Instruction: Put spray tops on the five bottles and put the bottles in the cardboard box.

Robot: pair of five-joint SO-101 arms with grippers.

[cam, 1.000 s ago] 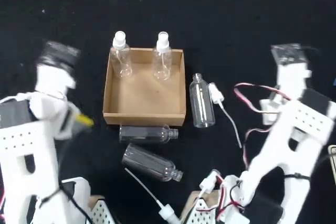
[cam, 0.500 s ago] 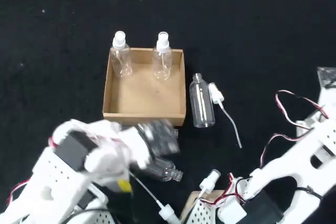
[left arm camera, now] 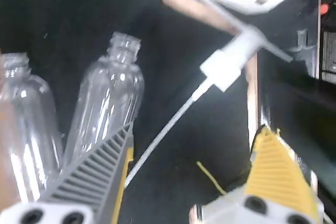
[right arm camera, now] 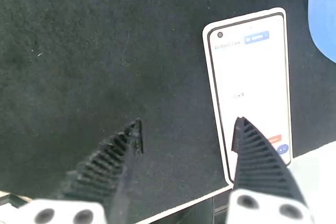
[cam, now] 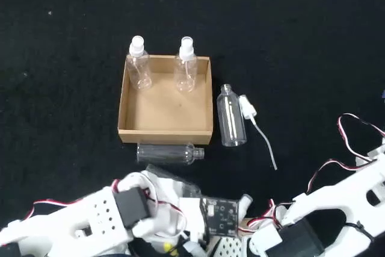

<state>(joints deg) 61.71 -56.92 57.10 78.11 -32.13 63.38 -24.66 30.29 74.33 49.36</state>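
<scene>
Now the left gripper (left arm camera: 195,129) hangs wide open and empty over a loose top (left arm camera: 231,64) lying beside an uncapped bottle (left arm camera: 107,108), in front of the box (cam: 165,132). Closing on the thin tube could flick the top away or roll the bottle. The right gripper (right arm camera: 189,123) gapes empty, well apart.

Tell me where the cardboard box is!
In the high view, the cardboard box sits left of the middle of the table, two topped bottles standing inside its far wall and an uncapped bottle lying along its near wall.
</scene>
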